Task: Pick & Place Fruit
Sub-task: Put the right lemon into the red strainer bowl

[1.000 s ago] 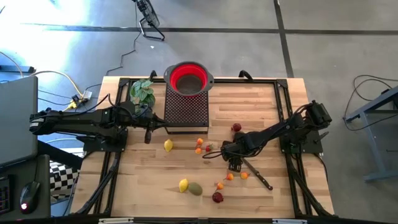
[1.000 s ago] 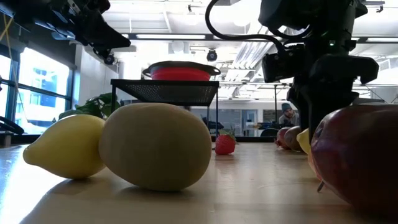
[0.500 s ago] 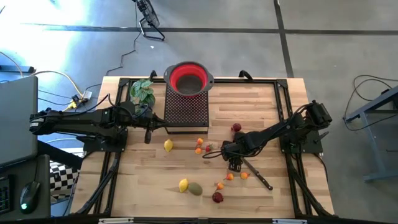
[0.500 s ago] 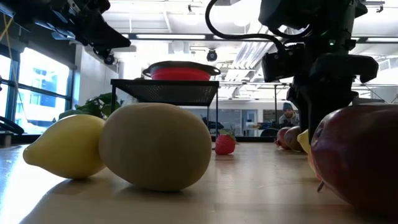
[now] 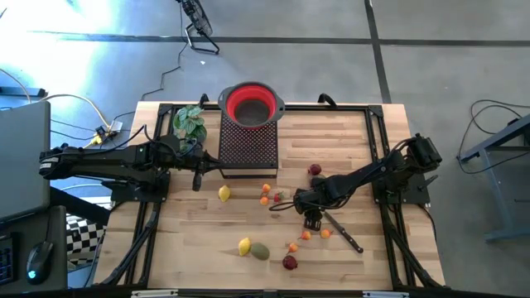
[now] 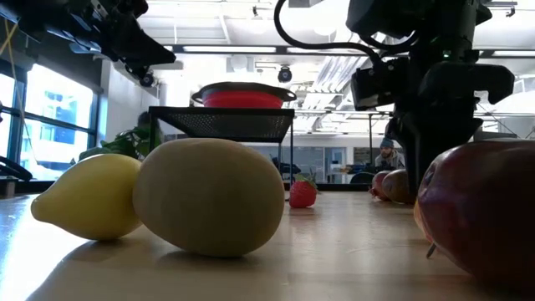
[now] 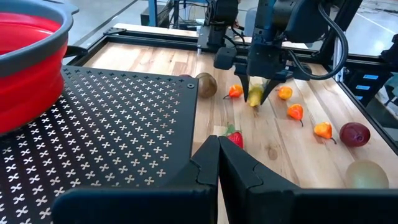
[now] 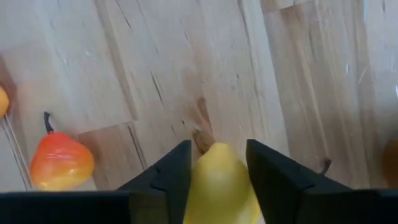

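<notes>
Right end effector (image 7: 256, 98) pinching a small yellow pear (image 8: 217, 180) just above the worktop (image 5: 199, 240)

The pear sits between its two fingers (image 8: 165, 180) among the scattered fruit right of centre — an orange fruit (image 8: 60, 160) lies near. The left end effector (image 5: 197, 178), pressed together, hangs beside the black mesh stand (image 5: 248, 142).

A robotics lab or workshop: a butcher-block table (image 5: 348, 132) framed in black rails stands on a bare concrete floor (image 5: 431, 66) with loose cables (image 5: 178, 62), a laptop (image 5: 21, 157) and mouse (image 5: 33, 269) at left, and ceiling strip lights (image 6: 242, 48) over an open industrial hall.
</notes>
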`<state>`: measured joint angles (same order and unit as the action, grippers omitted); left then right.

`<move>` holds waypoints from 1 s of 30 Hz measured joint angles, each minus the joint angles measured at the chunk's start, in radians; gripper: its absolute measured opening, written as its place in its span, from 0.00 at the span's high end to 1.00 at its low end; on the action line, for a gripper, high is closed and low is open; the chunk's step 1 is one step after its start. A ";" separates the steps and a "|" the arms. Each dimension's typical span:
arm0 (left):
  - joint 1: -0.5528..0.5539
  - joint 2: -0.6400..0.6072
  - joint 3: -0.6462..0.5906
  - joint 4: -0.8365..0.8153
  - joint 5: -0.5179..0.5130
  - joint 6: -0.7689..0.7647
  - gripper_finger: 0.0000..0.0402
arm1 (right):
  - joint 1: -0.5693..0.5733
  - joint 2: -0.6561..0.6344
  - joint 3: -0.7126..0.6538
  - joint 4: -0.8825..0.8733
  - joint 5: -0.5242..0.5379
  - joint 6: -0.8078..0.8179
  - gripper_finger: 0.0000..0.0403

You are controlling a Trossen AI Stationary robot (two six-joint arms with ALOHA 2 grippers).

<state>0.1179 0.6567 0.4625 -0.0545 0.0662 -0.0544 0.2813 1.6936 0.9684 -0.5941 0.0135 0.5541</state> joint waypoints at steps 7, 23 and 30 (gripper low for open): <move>0.000 0.000 0.000 0.000 0.000 0.000 1.00 | 0.000 0.000 0.000 0.000 0.012 0.000 0.86; 0.000 0.000 0.000 0.000 0.000 0.000 1.00 | -0.002 0.000 0.000 0.000 0.090 -0.059 0.64; 0.000 0.000 0.000 0.000 0.000 0.000 1.00 | 0.005 -0.036 0.037 -0.067 0.078 -0.188 0.40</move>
<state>0.1177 0.6566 0.4625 -0.0544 0.0666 -0.0544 0.2866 1.6577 1.0054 -0.6608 0.0915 0.3659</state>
